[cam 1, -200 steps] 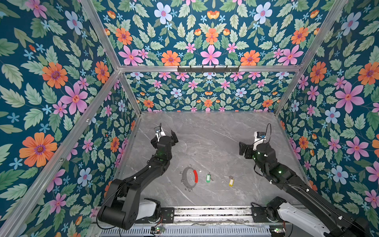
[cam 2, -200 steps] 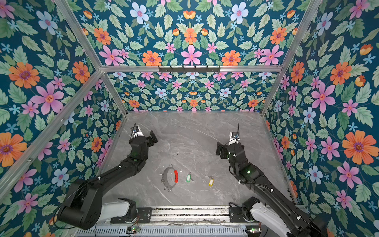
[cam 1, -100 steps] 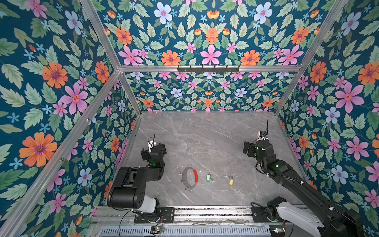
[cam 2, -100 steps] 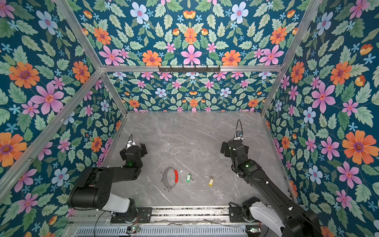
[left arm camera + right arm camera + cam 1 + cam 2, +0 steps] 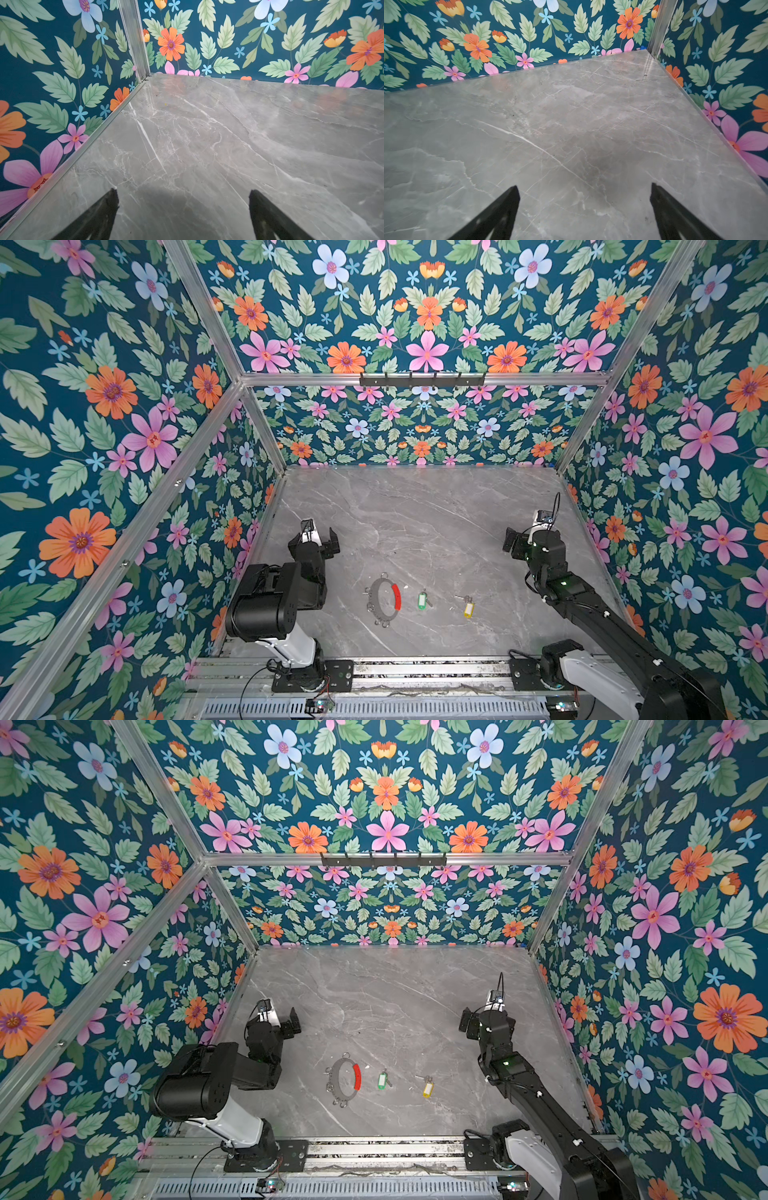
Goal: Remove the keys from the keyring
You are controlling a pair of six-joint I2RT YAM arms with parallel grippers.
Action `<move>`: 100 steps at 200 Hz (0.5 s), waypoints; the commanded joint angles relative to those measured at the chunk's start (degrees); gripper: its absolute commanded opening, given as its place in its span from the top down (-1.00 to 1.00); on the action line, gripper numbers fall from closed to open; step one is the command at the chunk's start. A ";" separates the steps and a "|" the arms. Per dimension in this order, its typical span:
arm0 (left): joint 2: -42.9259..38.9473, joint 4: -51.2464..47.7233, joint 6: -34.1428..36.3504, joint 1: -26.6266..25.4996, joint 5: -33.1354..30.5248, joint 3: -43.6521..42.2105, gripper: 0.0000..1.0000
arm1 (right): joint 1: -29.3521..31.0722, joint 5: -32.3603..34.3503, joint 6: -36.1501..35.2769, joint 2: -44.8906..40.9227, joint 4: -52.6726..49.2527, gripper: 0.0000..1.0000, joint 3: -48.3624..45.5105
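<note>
The keyring [image 5: 376, 600] [image 5: 336, 1080], a flat grey ring with a red sleeve [image 5: 397, 596] and small wire loops, lies on the marble table near the front. To its right, apart from it, lie the keys: one with a green tag [image 5: 422, 600] [image 5: 382, 1080] and one with a yellow tag [image 5: 468, 609] [image 5: 428, 1088]. My left gripper [image 5: 318, 540] [image 5: 282, 1024] [image 5: 183, 192] hovers open and empty behind and left of the ring. My right gripper [image 5: 521, 541] [image 5: 476, 1023] [image 5: 584, 187] is open and empty at the right. Both wrist views show only bare table.
Floral walls [image 5: 199, 531] close in the table [image 5: 415, 510] on three sides. A black hook rail [image 5: 422, 379] hangs on the back wall. The arm bases sit on an aluminium rail [image 5: 415, 668] along the front edge.
The left arm has folded back toward its base, its elbow now raised over the front left. The right gripper has drawn back a little to the right. Ring and keys have not moved.
</note>
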 commanded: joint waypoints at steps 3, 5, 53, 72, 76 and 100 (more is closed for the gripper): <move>-0.27 2.33 0.95 -0.16 1.58 -0.13 -1.00 | -4.67 -3.43 -3.59 1.41 5.78 -0.99 -1.06; -0.17 2.69 0.95 -0.18 1.52 -0.12 -1.00 | -5.16 -3.78 -3.63 1.50 6.05 -0.99 -1.31; 0.15 3.22 0.97 -0.19 1.36 -0.05 -1.00 | -11.12 -10.46 -6.02 9.56 27.23 -0.99 -9.48; 0.16 3.32 0.96 -0.20 1.35 -0.04 -1.00 | -11.27 -10.91 -7.54 16.49 34.07 -0.99 -9.88; 0.17 3.34 1.03 -0.19 1.35 -0.03 -1.00 | -11.34 -11.01 -8.07 17.87 35.84 -0.99 -10.02; 0.25 3.26 0.95 -0.19 1.38 -0.03 -1.00 | -11.53 -10.56 -7.86 24.51 39.67 -0.99 -8.75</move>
